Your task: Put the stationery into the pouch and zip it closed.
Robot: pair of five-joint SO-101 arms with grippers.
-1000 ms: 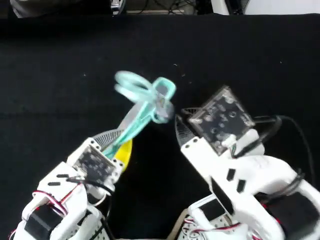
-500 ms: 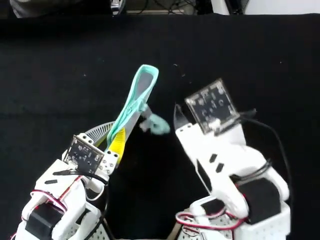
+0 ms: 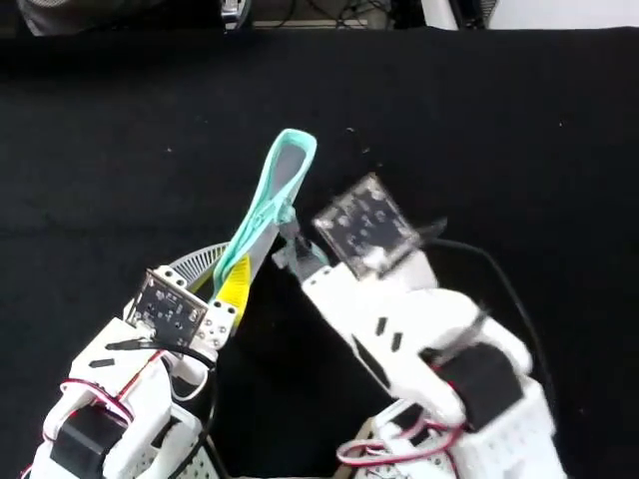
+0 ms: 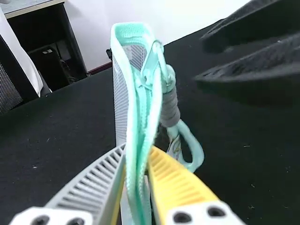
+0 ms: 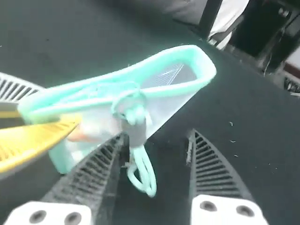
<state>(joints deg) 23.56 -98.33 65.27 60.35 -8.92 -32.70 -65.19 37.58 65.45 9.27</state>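
The mint-green mesh pouch (image 3: pixel 270 200) stands edge-on above the table, held up at its lower end. My left gripper (image 3: pixel 233 277) is shut on the pouch (image 4: pixel 136 117), which is squeezed between the grey and yellow fingers (image 4: pixel 176 180). A grey zipper pull (image 5: pixel 134 130) with a mint cord loop (image 5: pixel 142 174) hangs from the pouch's (image 5: pixel 164 79) side. My right gripper (image 5: pixel 157 136) is open around that pull, which lies close to one black finger (image 5: pixel 96 171). In the high view the right gripper (image 3: pixel 292 253) sits right beside the pouch. Something pale orange shows faintly through the mesh.
The black table (image 3: pixel 479 130) stretches around both arms. The right arm's white body (image 3: pixel 429 339) crosses toward the left arm (image 3: pixel 130 389), leaving little room between them. Furniture and dark legs stand beyond the table's far edge (image 5: pixel 243 28).
The pouch swung up from a twisted, flatter pose to edge-on in the left gripper. The right arm then moved left until its fingers straddle the zipper pull.
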